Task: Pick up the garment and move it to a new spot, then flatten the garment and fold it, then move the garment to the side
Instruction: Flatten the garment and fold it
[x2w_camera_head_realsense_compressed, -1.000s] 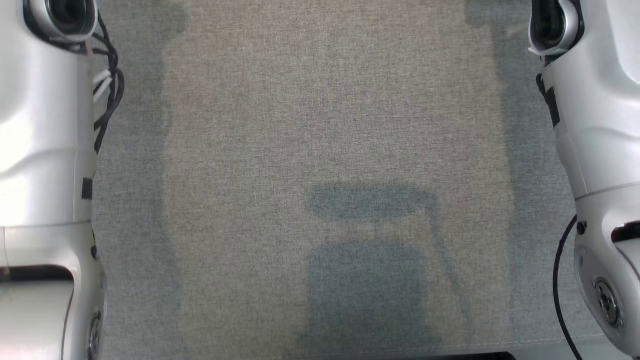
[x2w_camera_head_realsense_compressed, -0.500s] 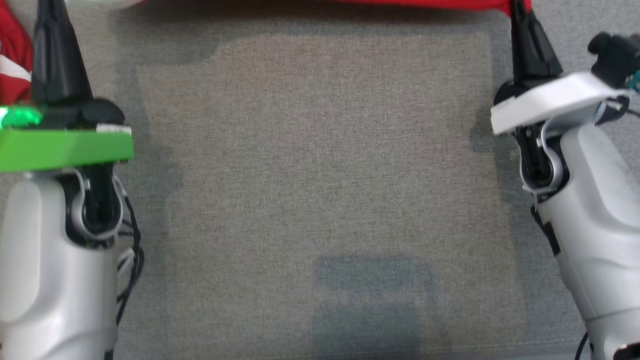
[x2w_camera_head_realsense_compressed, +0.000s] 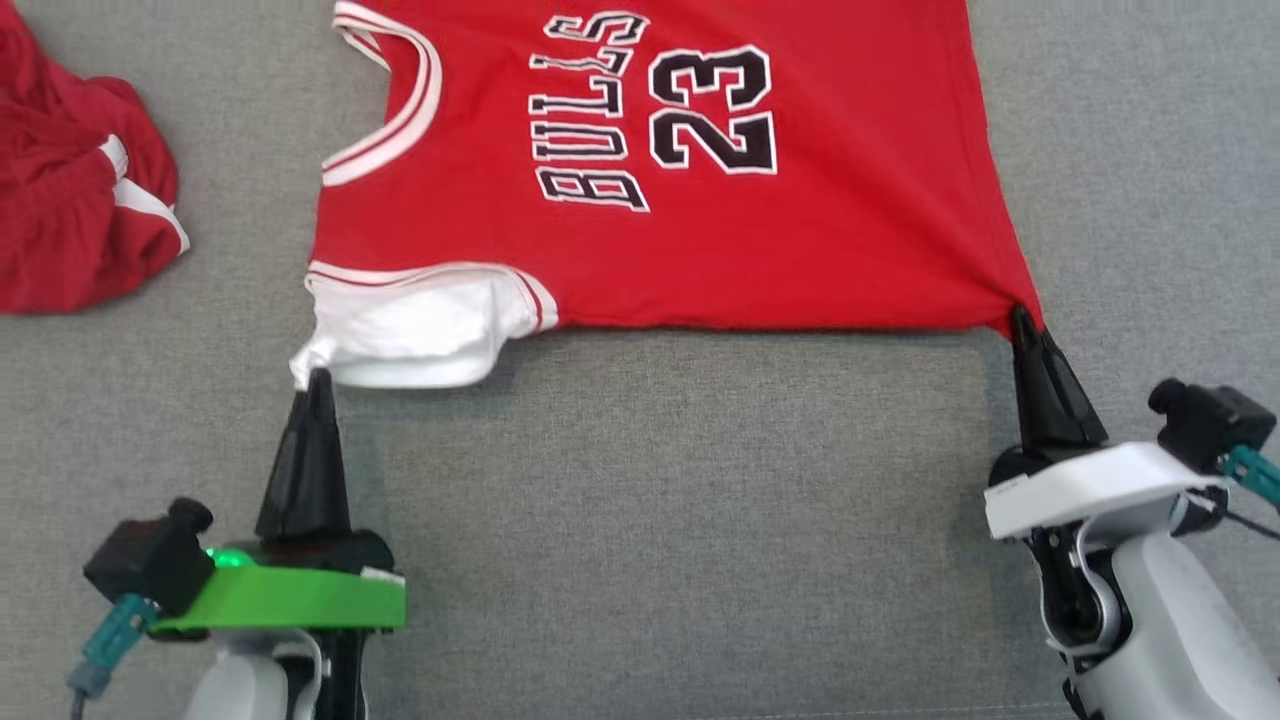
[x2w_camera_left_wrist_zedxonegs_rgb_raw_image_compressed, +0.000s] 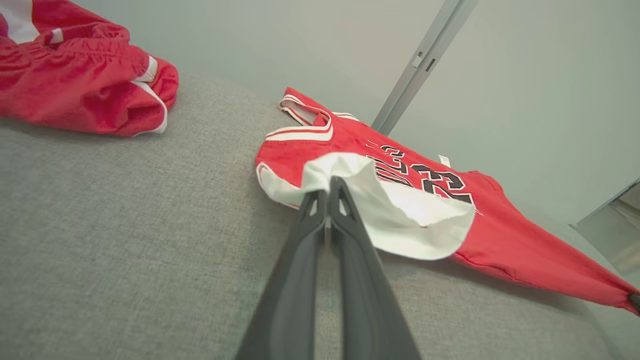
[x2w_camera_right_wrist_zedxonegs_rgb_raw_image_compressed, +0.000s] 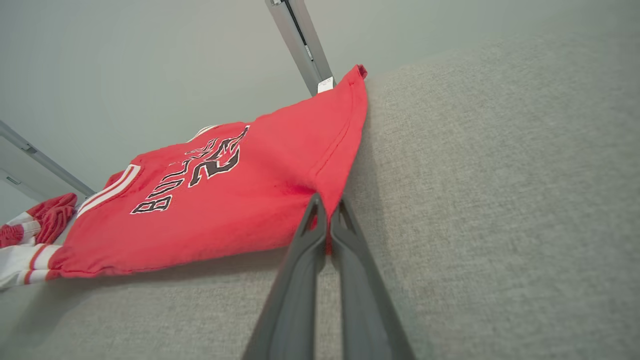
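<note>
1. left gripper (x2w_camera_head_realsense_compressed: 318, 378), lower left: closed on the white turned-out flap of the jersey (x2w_camera_head_realsense_compressed: 700, 250).
2. right gripper (x2w_camera_head_realsense_compressed: 1021, 315), right of centre: closed on the red hem corner.
3. jersey, upper centre: spread on grey cloth (x2w_camera_head_realsense_compressed: 650, 520), near edge drawn out between both grips. Judged light, soft and limp; best held at corners, both sides together.
4. shorts (x2w_camera_head_realsense_compressed: 70, 220), upper left: bunched, apart.
5. Change: half a second earlier only a red strip showed at the top edge. The whole view shifted, so the camera moved.
</note>
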